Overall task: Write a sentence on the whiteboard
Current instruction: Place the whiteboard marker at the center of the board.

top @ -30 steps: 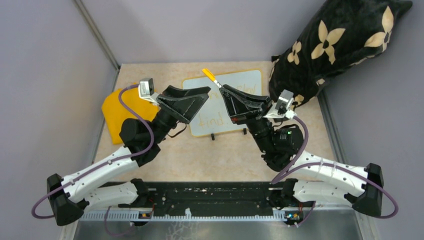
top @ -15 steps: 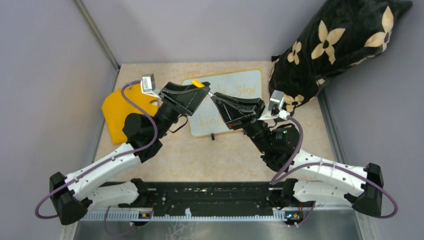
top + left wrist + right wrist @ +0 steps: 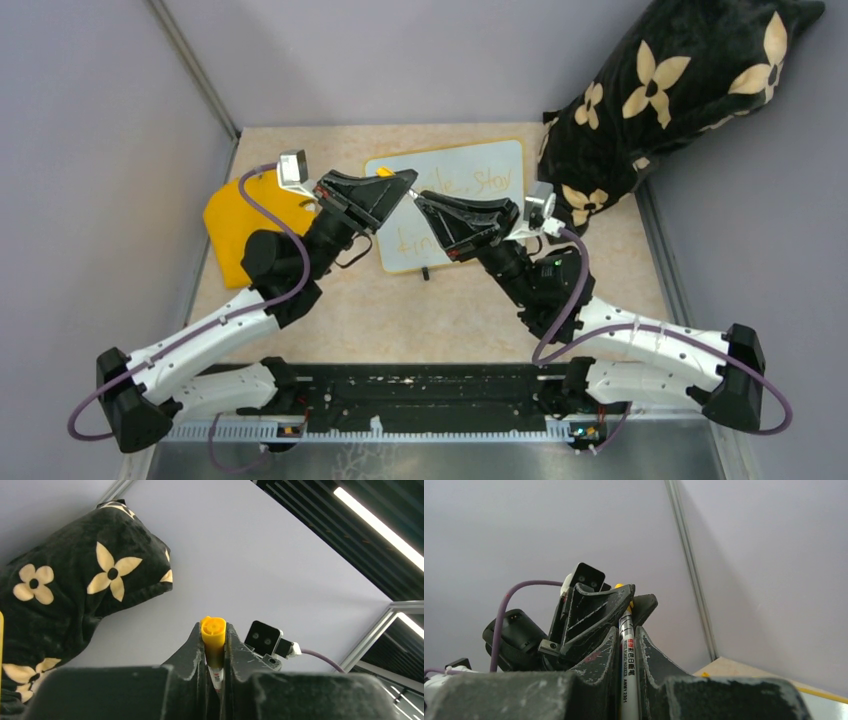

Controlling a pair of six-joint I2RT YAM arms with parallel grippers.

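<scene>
Whiteboard marker [image 3: 628, 672] held at both ends, in front of the whiteboard [image 3: 506, 157].
Left of the whiteboard lies a yellow cloth [image 3: 228, 225]. Before its left half, the left gripper [image 3: 404, 181] is pinched on the marker's yellow end and the right gripper [image 3: 425, 203] clamps the white barrel, printed "AWM 2301". The orange sentence [image 3: 490, 182] shows "Stay"; the rest is partly hidden. At the right leans a black flowered cushion [image 3: 680, 90].

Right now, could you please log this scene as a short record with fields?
Left gripper: shut on the marker's yellow cap
Right gripper: shut on the marker barrel
Marker: spans both grippers, over the whiteboard
Sentence: partly hidden by the grippers, "Stay" readable
Nearby: yellow cloth at left, black flowered cushion at back right
</scene>
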